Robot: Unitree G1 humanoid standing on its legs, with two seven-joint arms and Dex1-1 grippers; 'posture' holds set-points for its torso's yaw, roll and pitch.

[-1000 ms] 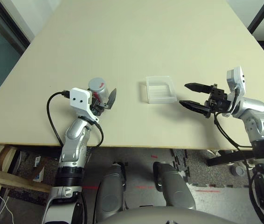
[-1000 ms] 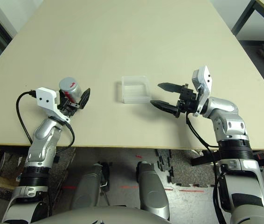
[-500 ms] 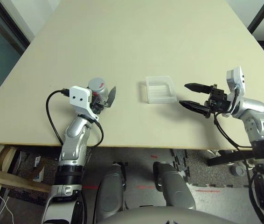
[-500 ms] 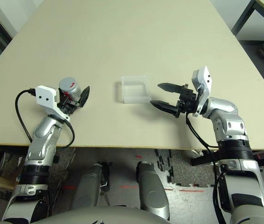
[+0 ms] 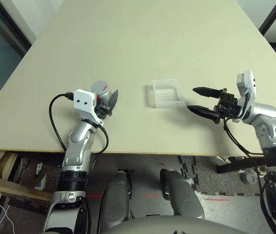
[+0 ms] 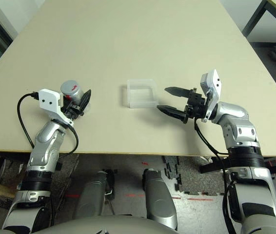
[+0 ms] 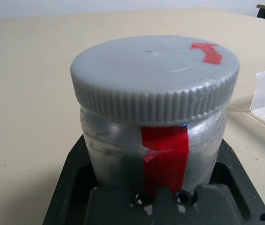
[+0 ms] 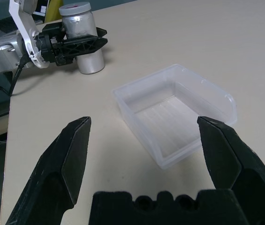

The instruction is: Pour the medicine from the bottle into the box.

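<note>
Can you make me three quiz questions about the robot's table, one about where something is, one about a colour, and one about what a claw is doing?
1. Where is the box?
A. Between the two grippers
B. Left of the bottle
C. On the floor

2. What colour is the stripe on the bottle?
A. Blue
B. Red
C. Green

3. What is the left gripper doing?
A. Hanging open
B. Holding the box
C. Closed around the bottle

Answers: 1 A, the box lies on the table with the bottle to its left and the open right gripper to its right. 2 B, red tape runs down its side. 3 C, its fingers press against the bottle's sides.
</note>
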